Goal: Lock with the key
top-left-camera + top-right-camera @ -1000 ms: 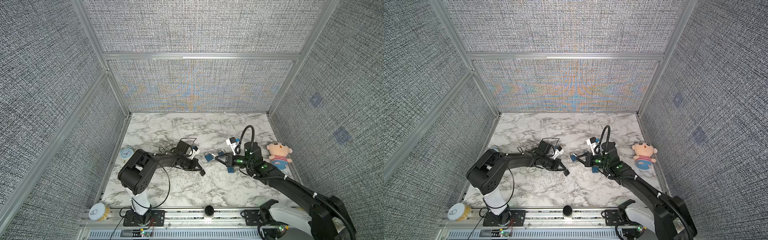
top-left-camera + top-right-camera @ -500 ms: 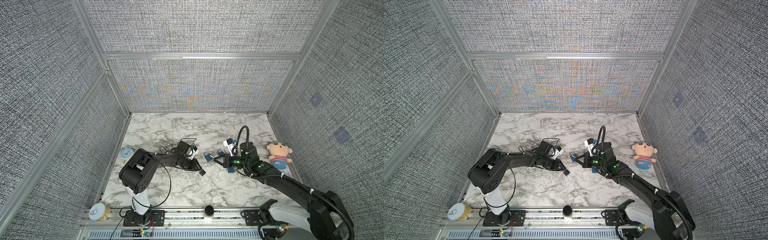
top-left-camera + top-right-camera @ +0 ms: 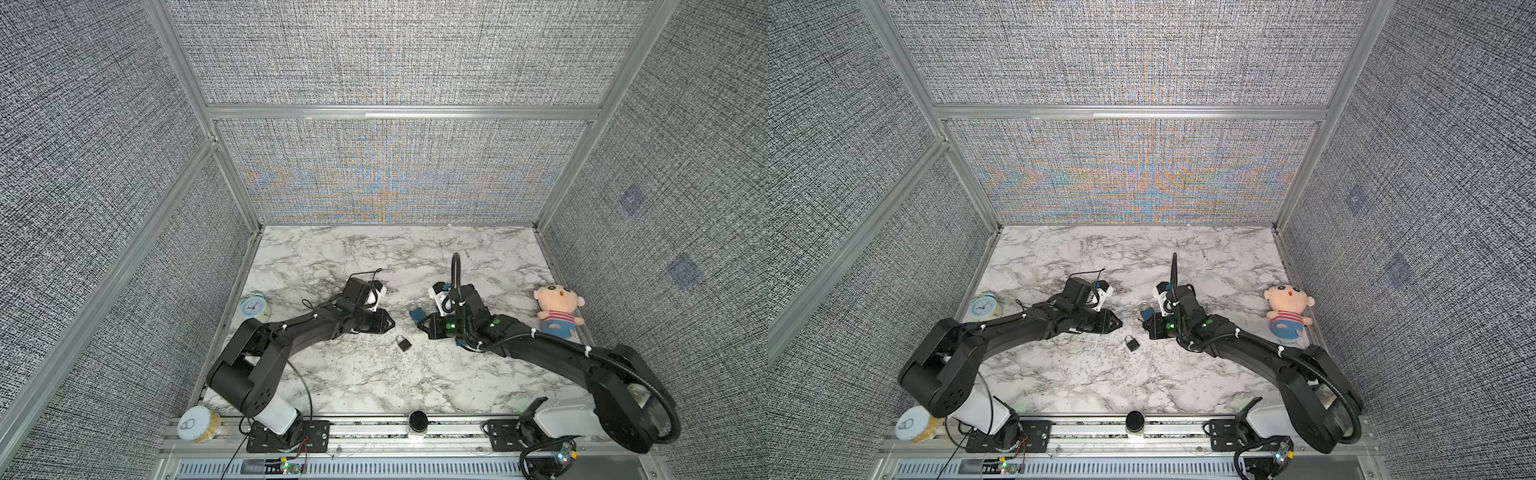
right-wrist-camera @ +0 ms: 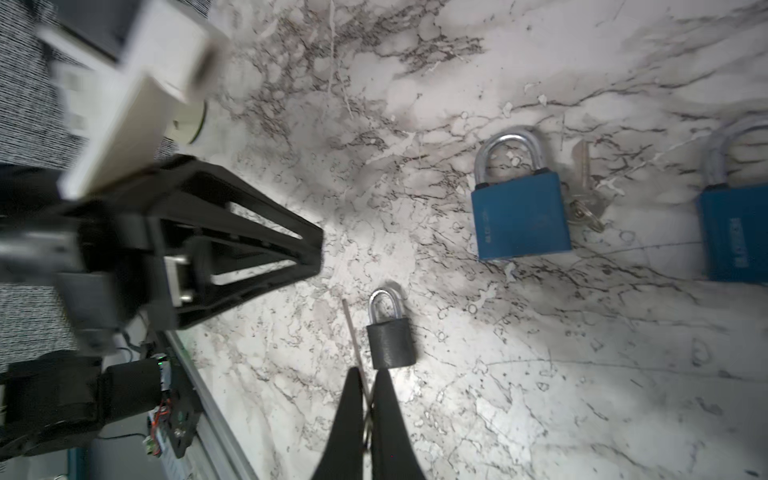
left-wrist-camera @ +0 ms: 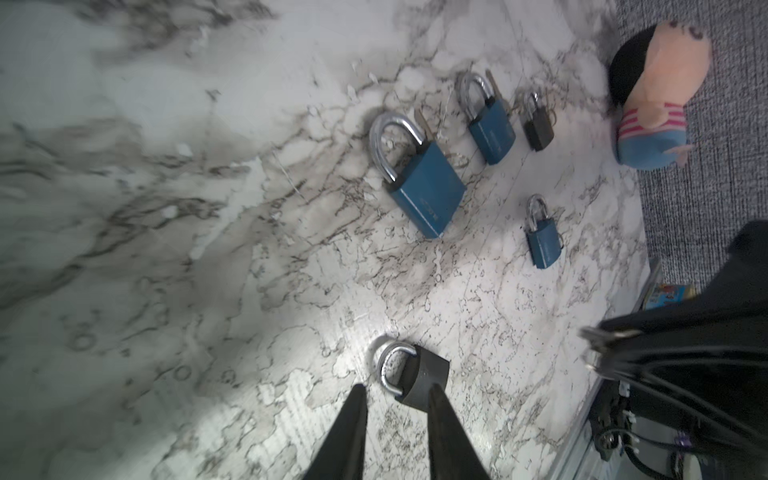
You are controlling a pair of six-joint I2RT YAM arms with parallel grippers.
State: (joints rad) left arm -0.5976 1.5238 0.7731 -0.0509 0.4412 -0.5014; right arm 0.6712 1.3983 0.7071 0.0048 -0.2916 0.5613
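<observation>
left fingers (image 5: 349, 436): standing slightly apart, gripping nothing, hovering just beside black padlock (image 3: 403, 343) | right fingers (image 4: 351, 415): pressing together, clamping key (image 4: 352, 328), blade pointing alongside the padlock | black padlock: lying flat on desk (image 3: 374, 382) between both arms | large blue padlock (image 4: 521, 216): lying nearby

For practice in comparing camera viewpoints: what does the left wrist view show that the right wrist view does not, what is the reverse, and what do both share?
Only the left wrist view: the plush doll, a small blue padlock and a small dark padlock. Only the right wrist view: the left arm's white camera mount. Both: the black padlock on the marble table, and the large blue padlock. The right gripper, shut on the key, is sharp only in the right wrist view.
</observation>
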